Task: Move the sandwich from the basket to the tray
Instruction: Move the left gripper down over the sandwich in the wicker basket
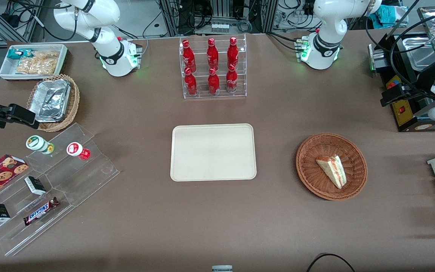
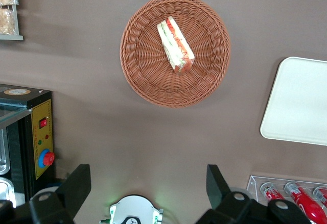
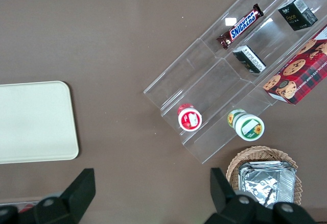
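One sandwich (image 1: 332,170) in basket (image 1: 310,172); fingers (image 2: 76,185) apart above.

1. The sandwich (image 1: 332,170) lies in the basket (image 1: 308,166).
2. The basket sits beside the tray (image 1: 213,152), toward the working arm's end.
3. The bottle rack (image 1: 213,68) stands farther from the front camera than the tray.
4. The gripper (image 2: 148,183) hangs spread wide, high above the table, apart from the basket.

one sandwich (image 1: 332,170); six red bottles (image 1: 212,66)
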You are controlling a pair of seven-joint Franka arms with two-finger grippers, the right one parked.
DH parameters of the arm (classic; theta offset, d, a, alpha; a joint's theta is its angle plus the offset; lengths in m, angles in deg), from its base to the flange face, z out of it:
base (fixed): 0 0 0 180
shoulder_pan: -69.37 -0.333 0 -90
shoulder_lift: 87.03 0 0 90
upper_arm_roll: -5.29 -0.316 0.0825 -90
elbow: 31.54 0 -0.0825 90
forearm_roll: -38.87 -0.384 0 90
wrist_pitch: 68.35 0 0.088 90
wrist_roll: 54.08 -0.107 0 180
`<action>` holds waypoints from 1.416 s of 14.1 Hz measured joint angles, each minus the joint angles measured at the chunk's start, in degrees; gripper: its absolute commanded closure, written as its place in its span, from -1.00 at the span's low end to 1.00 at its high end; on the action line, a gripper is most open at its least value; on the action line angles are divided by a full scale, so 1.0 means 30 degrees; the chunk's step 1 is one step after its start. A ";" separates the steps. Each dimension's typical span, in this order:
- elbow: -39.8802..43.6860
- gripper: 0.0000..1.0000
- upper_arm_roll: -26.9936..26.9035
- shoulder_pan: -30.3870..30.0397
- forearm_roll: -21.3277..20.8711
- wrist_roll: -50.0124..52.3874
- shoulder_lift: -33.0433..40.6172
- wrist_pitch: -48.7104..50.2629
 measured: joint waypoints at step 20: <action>-0.4481 -1.00 0.0069 0.0175 -0.0023 0.9031 -0.5426 -0.7527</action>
